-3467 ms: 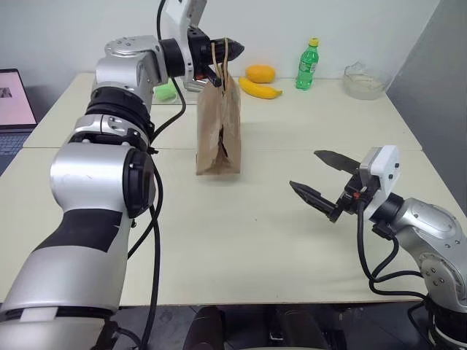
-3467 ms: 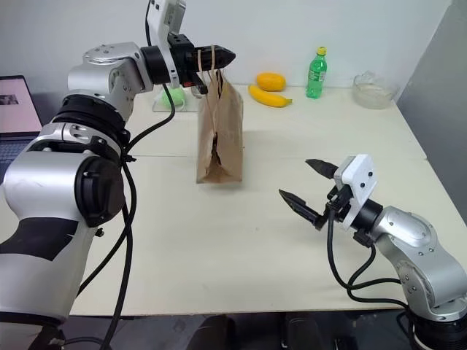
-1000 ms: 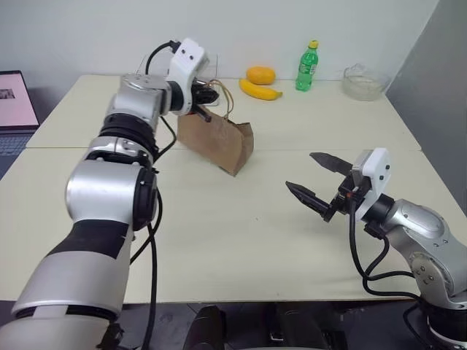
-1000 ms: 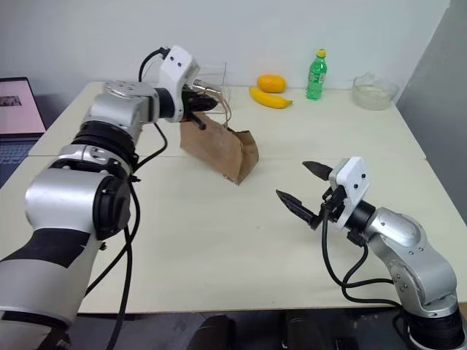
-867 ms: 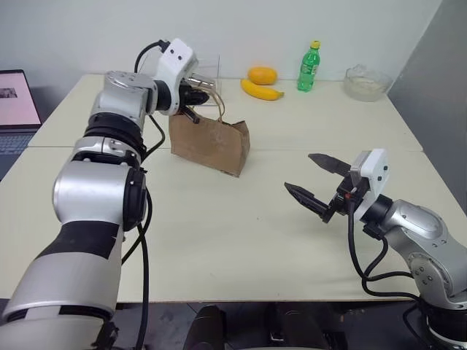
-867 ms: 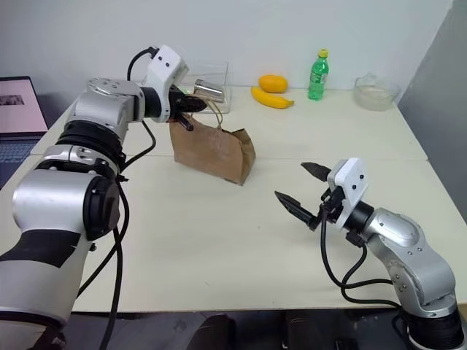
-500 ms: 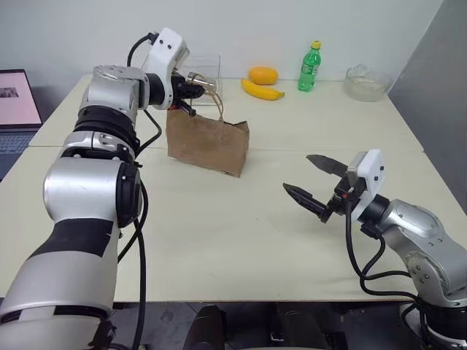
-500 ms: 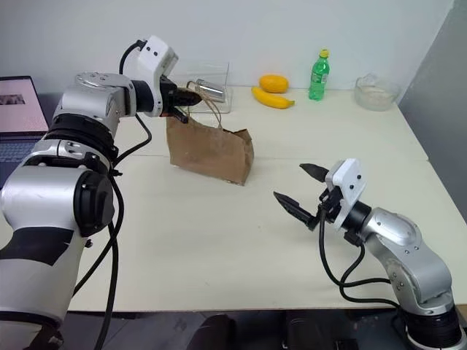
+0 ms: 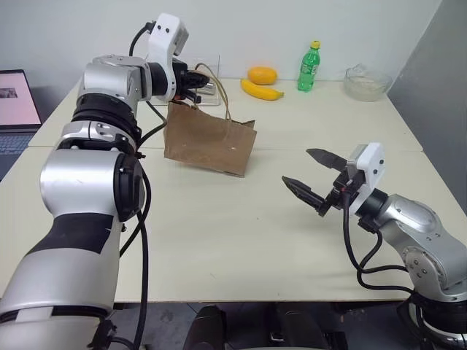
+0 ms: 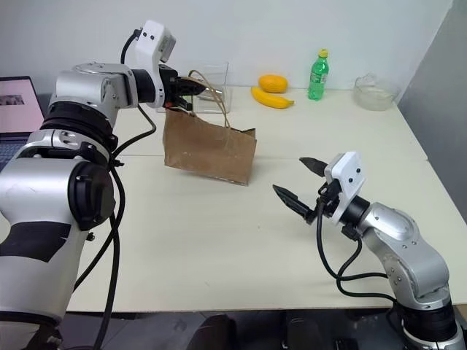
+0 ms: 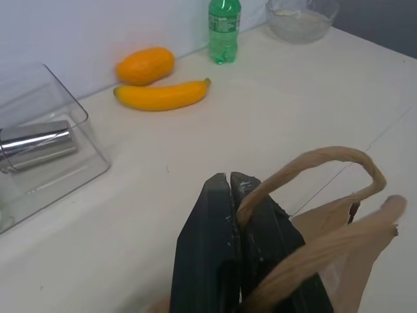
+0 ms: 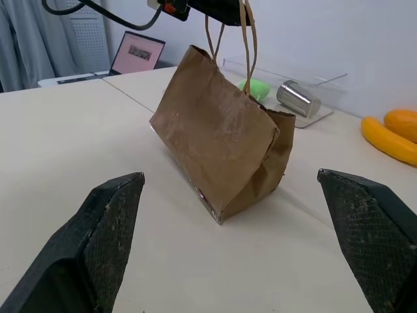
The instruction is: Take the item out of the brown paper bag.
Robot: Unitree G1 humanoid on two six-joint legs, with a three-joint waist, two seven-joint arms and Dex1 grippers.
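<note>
Kraft paper, creased and light: I have the brown paper bag (image 9: 210,142) hanging tilted from my left gripper (image 9: 195,82), whose fingers are pinched tight on a thin cord handle (image 11: 313,171), the bag's low corner touching the table (image 9: 241,240) near the middle. It will sway and crumple, so I'd grip only the cords or the rim. The item isn't visible; I judge it's inside. My right gripper (image 9: 315,179) hangs near right, spread wide and empty

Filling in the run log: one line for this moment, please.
left claw: shut on brown paper bag handles | bag: tilted | right claw: open, apart
</note>
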